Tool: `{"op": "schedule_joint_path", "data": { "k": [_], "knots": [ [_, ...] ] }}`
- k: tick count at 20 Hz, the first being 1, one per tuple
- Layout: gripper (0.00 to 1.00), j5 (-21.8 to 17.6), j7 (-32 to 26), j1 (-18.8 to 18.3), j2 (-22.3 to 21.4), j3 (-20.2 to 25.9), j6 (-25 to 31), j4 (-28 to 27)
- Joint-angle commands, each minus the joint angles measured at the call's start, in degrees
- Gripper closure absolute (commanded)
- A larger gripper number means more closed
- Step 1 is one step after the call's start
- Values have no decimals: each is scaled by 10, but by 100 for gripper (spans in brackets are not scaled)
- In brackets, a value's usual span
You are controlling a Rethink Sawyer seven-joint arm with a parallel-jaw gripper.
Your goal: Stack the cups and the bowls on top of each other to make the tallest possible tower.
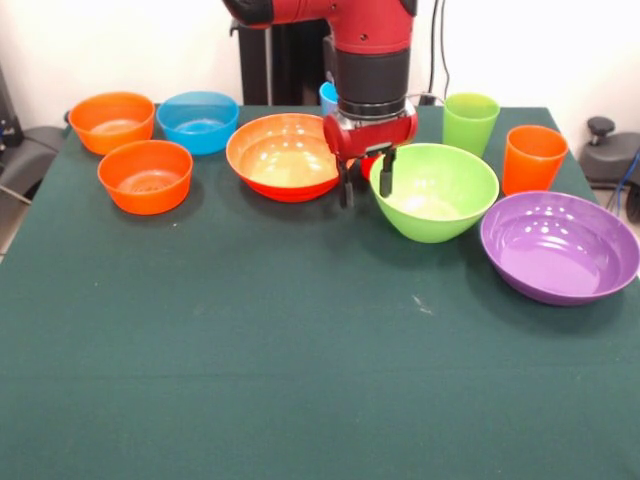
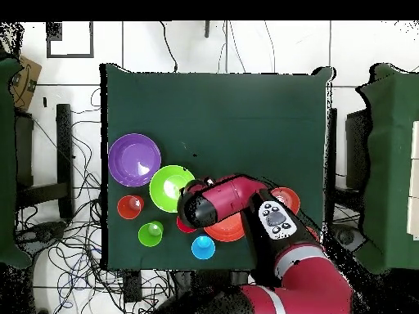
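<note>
Green cloth covers the table (image 1: 250, 350), where cups and bowls sit unstacked along the far edge, and the gripper (image 1: 365, 180), fingers spread and empty, hangs beside the lime green bowl (image 1: 435, 192), probably to grasp its rim.

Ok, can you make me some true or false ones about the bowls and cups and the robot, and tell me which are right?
1. The purple bowl sits inside the lime green bowl. False: they stand side by side on the table.
2. The gripper hangs between the orange-red bowl and the lime green bowl. True.
3. The gripper holds a cup. False: its fingers are apart with nothing between them.
4. The blue bowl stands next to an orange bowl. True.
5. The green cup is stacked in the orange cup. False: each stands alone.
6. Nothing is stacked yet. True.
</note>
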Motion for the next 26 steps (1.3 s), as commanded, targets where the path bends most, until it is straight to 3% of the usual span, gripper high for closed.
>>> {"op": "schedule_joint_path", "data": {
  "k": [1, 12, 26],
  "knots": [
    [0, -10, 13, -8, 69, 25, -4, -36],
    [0, -27, 22, 4, 94, 6, -27, -39],
    [0, -29, 22, 21, 84, -5, -19, -43]
  ]
}}
